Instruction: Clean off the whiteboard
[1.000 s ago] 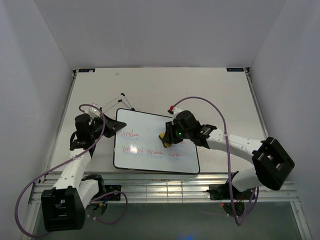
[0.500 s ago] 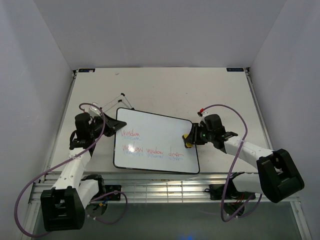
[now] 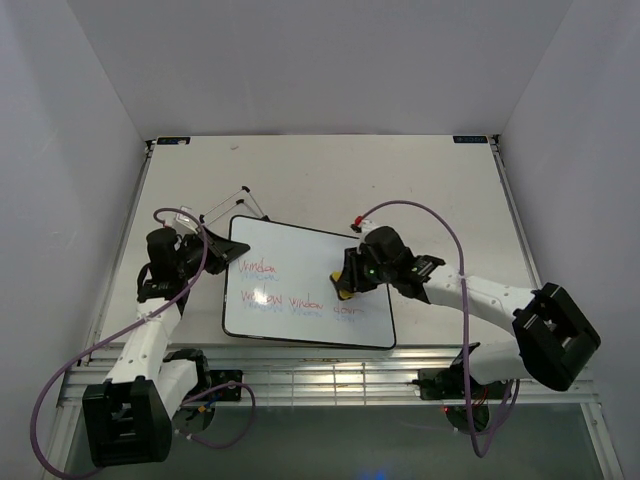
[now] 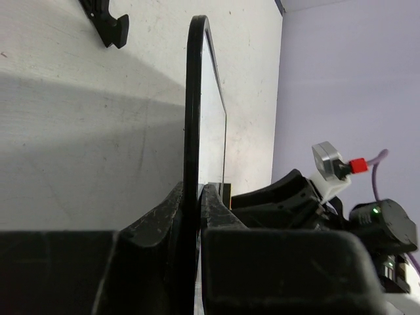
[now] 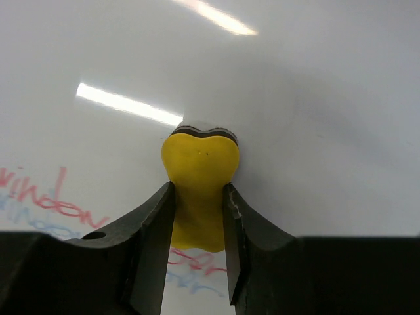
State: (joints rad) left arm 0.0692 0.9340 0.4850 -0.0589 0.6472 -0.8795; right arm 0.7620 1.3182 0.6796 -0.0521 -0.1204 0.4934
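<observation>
Clamped between the jaws of the right gripper [image 5: 197, 191]: a small yellow eraser block [image 5: 200, 161], dark pad pressed flat to the large glossy white rectangular whiteboard [image 3: 300, 250], right of centre, just beside the red handwritten rows [image 3: 300, 300]. Closed over the thin black frame at the board's left short edge: the jaws of the left gripper [image 4: 191, 193]. Propped at a slant on the white table [image 3: 440, 190] near the arms, long axis left to right, slightly skewed, writing upright towards the bases. Raised well off the table where the left gripper holds it. Behind the far left corner, thin silver stand legs [image 3: 243, 203].
</observation>
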